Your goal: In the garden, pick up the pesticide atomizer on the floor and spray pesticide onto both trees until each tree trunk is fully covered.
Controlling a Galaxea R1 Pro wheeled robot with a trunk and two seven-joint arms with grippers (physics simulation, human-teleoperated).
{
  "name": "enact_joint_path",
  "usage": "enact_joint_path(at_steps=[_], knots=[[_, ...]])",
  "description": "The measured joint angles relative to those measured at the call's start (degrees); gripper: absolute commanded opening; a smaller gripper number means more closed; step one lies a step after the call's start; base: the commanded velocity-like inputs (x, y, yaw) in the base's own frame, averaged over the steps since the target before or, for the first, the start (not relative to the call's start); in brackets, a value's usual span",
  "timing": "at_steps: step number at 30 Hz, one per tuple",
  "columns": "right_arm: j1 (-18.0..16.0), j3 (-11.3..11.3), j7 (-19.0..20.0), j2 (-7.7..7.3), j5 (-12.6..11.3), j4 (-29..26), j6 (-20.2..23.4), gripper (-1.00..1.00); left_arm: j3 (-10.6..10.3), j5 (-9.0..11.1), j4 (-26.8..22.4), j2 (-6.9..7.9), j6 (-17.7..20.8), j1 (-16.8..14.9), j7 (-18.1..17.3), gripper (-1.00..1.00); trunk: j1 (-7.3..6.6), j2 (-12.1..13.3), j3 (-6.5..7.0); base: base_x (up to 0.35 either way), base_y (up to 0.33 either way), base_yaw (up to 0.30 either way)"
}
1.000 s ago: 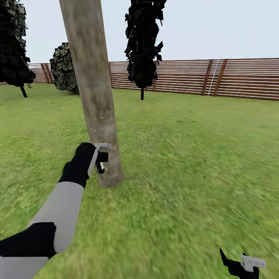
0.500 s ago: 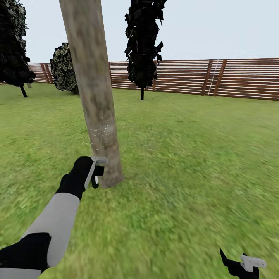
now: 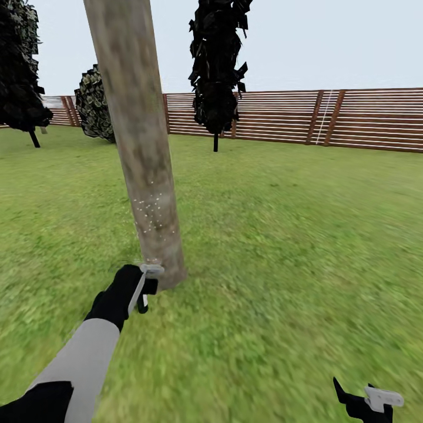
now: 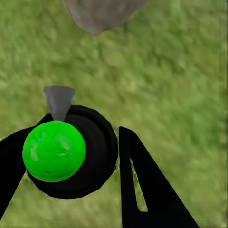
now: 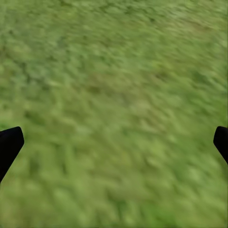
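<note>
Low beside the foot of the mottled grey-beige tree trunk (image 3: 141,147), the left gripper (image 3: 144,288) has its black fingers clamped on the pesticide atomizer (image 4: 64,152), a round black body with a glossy green ball and a grey conical nozzle. Tiny whitish specks of pesticide (image 3: 150,211) dot the rough bark above it. Blurry grass lawn (image 3: 282,247) runs to a slatted wooden fence (image 3: 352,117). The right gripper (image 3: 367,402) hangs over grass with fingers spread apart.

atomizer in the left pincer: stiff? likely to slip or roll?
The atomizer looks rigid: round body, hard grey nozzle. Its glossy green cap hints at a slick surface. The left pincer closes round the curved body, so it may twist; set down, it would probably roll.
</note>
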Motion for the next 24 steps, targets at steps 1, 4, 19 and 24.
enact_joint_path(at_steps=[1, 4, 19, 24], knots=[[0.00, -0.03, 0.00, 0.00, 0.00, -0.01, 0.00, 1.00, -0.02, -0.19, 0.69, -0.84, -0.47, 0.06, 0.01, -1.00, 0.00, 0.00, 0.00, 0.005, 0.000, 0.000], [0.00, -0.05, 0.01, 0.00, 0.00, -0.01, 0.00, 1.00, -0.02, -0.89, 3.30, -2.51, -1.22, 0.14, 0.04, -1.00, 0.00, 0.00, 0.00, 0.001, 0.000, 0.000], [0.00, 0.01, 0.01, 0.00, 0.00, 0.05, 0.00, 1.00, 4.21, -0.08, 8.09, -2.01, -10.97, 1.23, 4.45, -1.00, 0.00, 0.00, 0.00, 0.000, 0.000, 0.000], [0.00, 0.00, 0.01, 0.00, 0.00, 0.04, 0.00, 1.00, 4.58, -1.40, 7.89, -0.24, -11.25, 1.20, 5.47, -1.00, 0.00, 0.00, 0.00, 0.000, 0.000, 0.000]])
